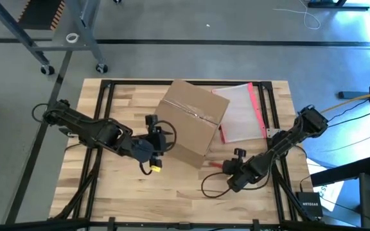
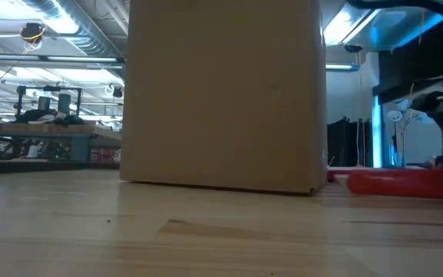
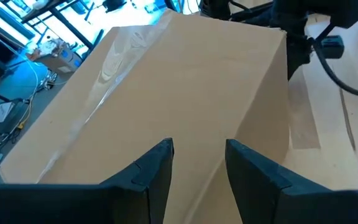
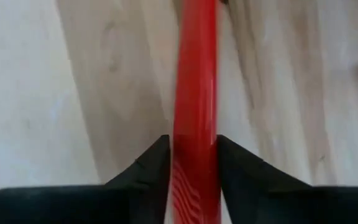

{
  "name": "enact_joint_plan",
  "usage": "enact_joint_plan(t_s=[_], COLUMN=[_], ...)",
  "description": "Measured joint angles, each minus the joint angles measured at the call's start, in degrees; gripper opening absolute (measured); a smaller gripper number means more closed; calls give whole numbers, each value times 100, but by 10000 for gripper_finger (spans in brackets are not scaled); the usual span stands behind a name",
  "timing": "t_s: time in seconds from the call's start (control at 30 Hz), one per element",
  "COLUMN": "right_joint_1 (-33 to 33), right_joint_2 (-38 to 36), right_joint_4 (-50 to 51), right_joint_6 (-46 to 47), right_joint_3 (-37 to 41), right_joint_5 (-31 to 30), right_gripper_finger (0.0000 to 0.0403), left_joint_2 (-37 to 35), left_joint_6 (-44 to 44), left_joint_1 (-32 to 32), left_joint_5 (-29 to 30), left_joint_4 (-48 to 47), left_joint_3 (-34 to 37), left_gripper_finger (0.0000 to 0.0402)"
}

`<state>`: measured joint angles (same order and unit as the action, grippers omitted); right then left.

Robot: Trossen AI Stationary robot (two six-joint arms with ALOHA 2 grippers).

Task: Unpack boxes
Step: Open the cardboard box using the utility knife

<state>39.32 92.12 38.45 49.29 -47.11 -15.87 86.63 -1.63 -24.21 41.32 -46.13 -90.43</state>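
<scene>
Red tool [image 4: 194, 124] between right gripper [image 4: 194, 168] fingers.

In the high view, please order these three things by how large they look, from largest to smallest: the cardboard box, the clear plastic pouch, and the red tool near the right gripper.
1. cardboard box, clearly the largest.
2. clear plastic pouch; the box hides part of it, so its full size is unsure, but what shows is smaller than the box.
3. red tool, only a short red strip shows by the right gripper.

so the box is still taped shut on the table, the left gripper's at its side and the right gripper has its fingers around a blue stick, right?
Only the colour is wrong. The right wrist view shows the right gripper with its fingers around a red stick, not a blue one. The box is taped shut, with the left gripper at its side.
</scene>
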Motion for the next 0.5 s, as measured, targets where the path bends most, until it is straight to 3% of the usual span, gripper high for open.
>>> enact_joint_plan(t_s=[0.17, 0.3, 0.4, 0.5], right_joint_1=[34, 167, 160, 110], right_joint_2=[-338, -990, -1525, -2021], right_joint_4=[593, 1164, 1406, 1381], right_joint_6=[-33, -43, -32, -30], right_joint_3=[-385, -1002, -1442, -1828], right_joint_5=[553, 636, 395, -511], right_gripper_finger=[177, 198, 204, 204], left_joint_2=[0, -96, -297, -566], left_joint_6=[-11, -98, -215, -473], left_joint_1=[-1, -63, -72, -67], left_joint_5=[0, 0, 0, -1], left_joint_4=[2, -37, -139, -477], left_joint_3=[0, 0, -4, -4], left_gripper_finger=[141, 141, 141, 141])
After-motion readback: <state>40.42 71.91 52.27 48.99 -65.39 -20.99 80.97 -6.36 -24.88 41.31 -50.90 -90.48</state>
